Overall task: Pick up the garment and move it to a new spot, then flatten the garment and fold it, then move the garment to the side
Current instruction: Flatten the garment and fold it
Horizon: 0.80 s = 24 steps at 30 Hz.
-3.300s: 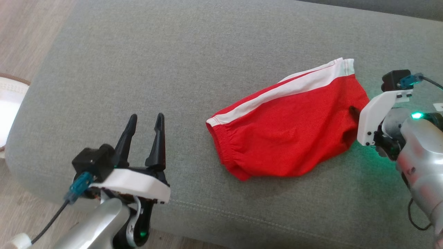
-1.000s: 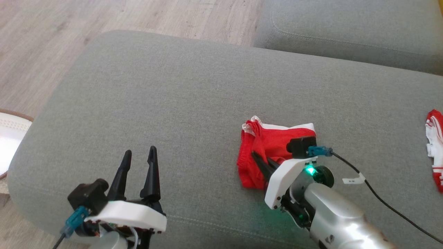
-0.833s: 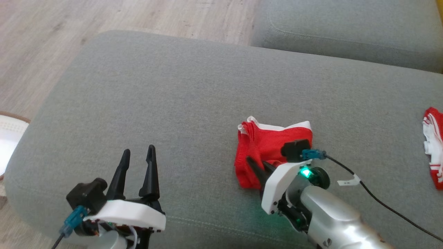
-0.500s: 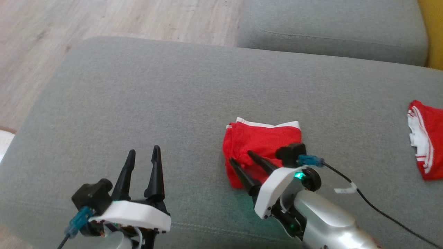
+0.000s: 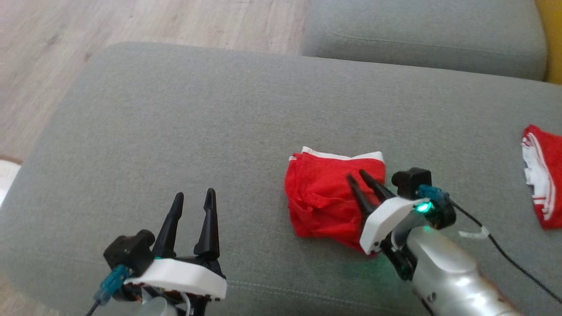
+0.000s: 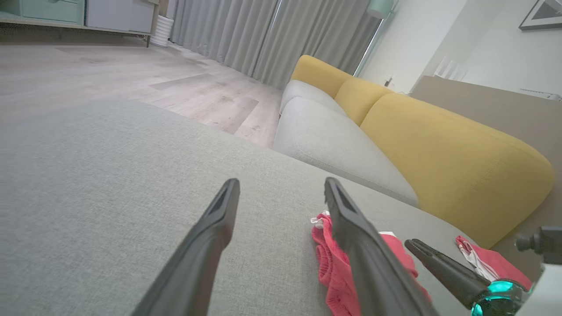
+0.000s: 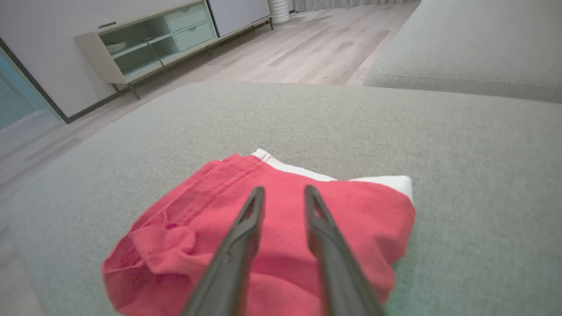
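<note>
The red garment [image 5: 325,197], with a white band along its far edge, lies bunched on the grey sofa seat [image 5: 175,109], at 3 o'clock from the left tool [image 5: 195,193], whose fingers stand spread and empty. The right tool [image 5: 356,174] hangs over the garment's 3 o'clock side, fingers slightly parted, pinching nothing. A white tag [image 5: 472,232] on its cable is too small to read. Another red-and-white cloth [image 5: 542,175] lies far off at 3 o'clock. The left wrist view adds yellow back cushions [image 6: 439,145]; the right wrist view adds a low cabinet [image 7: 145,44].

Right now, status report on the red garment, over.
Left gripper open, aside. Right gripper open above red garment, not gripping. Second red piece lies apart, far right.
</note>
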Available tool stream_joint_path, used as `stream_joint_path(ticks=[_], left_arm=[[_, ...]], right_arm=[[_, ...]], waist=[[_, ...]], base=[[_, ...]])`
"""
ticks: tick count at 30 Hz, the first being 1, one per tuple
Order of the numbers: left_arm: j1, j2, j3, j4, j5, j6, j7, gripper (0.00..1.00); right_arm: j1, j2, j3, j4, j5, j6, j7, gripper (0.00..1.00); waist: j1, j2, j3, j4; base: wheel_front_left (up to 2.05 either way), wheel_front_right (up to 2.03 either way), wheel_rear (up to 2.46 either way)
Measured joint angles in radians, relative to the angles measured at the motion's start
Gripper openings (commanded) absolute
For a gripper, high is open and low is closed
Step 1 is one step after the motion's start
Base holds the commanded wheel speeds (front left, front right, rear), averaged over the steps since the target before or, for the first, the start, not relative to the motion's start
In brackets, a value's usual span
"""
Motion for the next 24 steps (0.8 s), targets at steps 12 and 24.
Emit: stream_joint_path(ticks=[12, 24], left_arm=[[-0.001, 0.0, 0.002, 0.004, 0.003, 0.0, 0.0, 1.0], [-0.001, -0.002, 0.012, 0.005, 0.003, 0.0, 0.0, 1.0]], right_arm=[[-0.062, -0.035, 0.144, 0.063, -0.103, 0.0, 0.175, 0.0], [0.043, -0.058, 0.33, -0.141, 0.024, 0.0, 0.251, 0.0]], waist=[[0.0, 0.0, 0.015, 0.08], [0.0, 0.0, 0.015, 0.069]], base=[[0.0, 0.0, 0.0], [0.0, 0.0, 0.0]])
